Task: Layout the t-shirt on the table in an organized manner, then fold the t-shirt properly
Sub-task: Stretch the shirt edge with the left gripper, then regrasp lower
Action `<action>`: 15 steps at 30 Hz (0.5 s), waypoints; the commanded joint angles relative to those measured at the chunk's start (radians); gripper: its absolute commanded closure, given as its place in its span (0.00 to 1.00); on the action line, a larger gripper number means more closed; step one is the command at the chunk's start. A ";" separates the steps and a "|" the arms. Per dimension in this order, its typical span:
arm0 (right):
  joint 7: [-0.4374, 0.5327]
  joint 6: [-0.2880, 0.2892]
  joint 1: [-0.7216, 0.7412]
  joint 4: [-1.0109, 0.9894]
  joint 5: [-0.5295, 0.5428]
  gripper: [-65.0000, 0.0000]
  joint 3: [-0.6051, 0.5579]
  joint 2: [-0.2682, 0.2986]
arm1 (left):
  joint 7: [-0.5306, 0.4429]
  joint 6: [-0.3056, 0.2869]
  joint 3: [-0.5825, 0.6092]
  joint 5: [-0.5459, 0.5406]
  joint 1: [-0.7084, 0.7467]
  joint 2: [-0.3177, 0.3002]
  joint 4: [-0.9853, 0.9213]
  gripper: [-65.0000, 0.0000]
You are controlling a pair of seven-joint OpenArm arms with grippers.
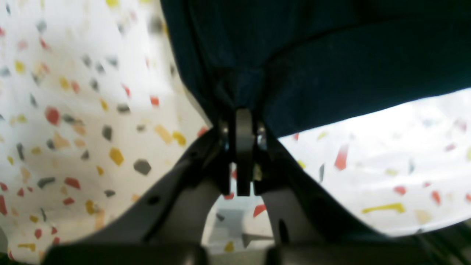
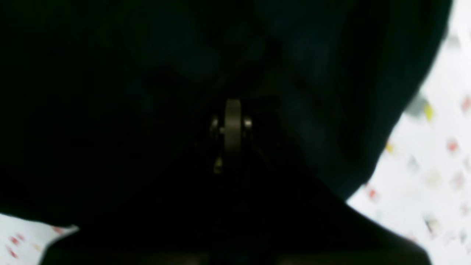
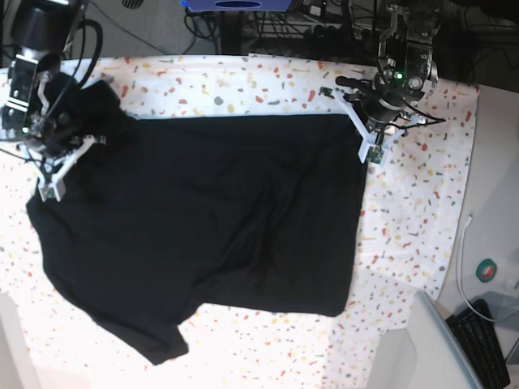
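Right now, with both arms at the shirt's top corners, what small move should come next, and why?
Probably lift both corners a little and draw them apart. The left gripper is shut on the t-shirt at one top corner, and the right gripper is buried in dark fabric, seemingly pinching the other. The cloth near the right gripper is bunched on the table, so tensioning should flatten it.

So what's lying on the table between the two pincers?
Only the black t-shirt, spread flat from the right pincer to the left pincer; the base view shows it.
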 commanded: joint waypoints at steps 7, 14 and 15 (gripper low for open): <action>0.001 -0.006 0.035 -0.079 -0.006 1.00 0.003 0.013 | -0.099 0.004 -0.002 0.001 0.046 -0.090 0.016 1.00; -0.002 -0.041 0.000 -0.047 -0.006 1.00 0.003 0.013 | -0.093 0.004 -0.001 0.001 0.069 -0.143 0.022 1.00; -0.002 -0.041 -0.011 -0.027 -0.006 1.00 0.003 0.013 | -0.093 0.004 -0.001 0.001 0.073 -0.145 0.024 1.00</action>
